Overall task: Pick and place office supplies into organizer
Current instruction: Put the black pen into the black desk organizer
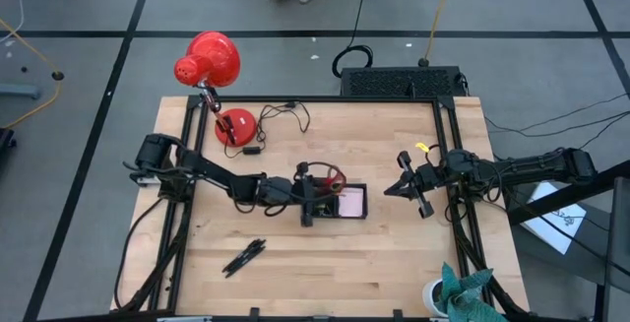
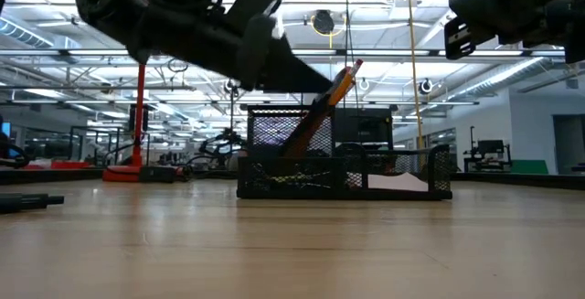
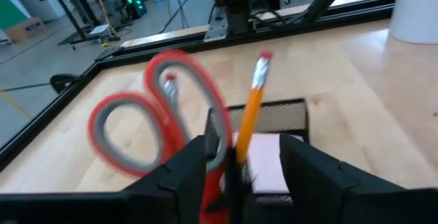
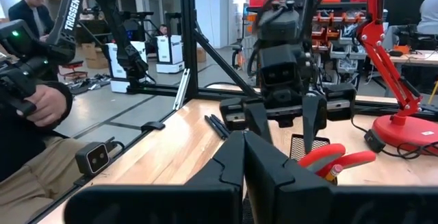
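Wooden worktop (image 1: 394, 253) on a black frame, grey taped floor around, big open lab behind. Black mesh organizer (image 1: 340, 202) near worktop centre, low tray with a taller cup section at one end. Pink sticky-note pad (image 1: 352, 203) flat in the low compartment on the side toward the right arm. Red-handled scissors (image 3: 161, 125) upright in the cup section, loops sticking out above the rim. Orange pencil (image 3: 250, 104) in the same section, tilted, eraser end up, just beside the scissors. Left gripper (image 3: 236, 166) directly over the cup section, fingers spread either side of the pencil and scissors, not clamped on either as far as visible; pencil shaft between the two fingers, contact can't be confirmed. A few black pens (image 1: 243, 256) loose on the worktop toward the front-left corner, well apart from the organizer. Small yellow piece (image 1: 422, 148) near the right arm, toward the back-right part of the worktop. Right gripper (image 1: 404, 186) hovering to the right of the organizer, apart from it, fingers pressed together, nothing held. Red desk lamp (image 1: 234, 125) base at the back-left of the worktop, shade hanging past the back edge, black cord beside the base. Black box with cables (image 1: 402, 82) just off the back edge. White pot with teal-green plant (image 1: 458, 292) at the front-right corner. Person (image 4: 31, 121) seated beyond the table in the right wrist view, holding a dark device.
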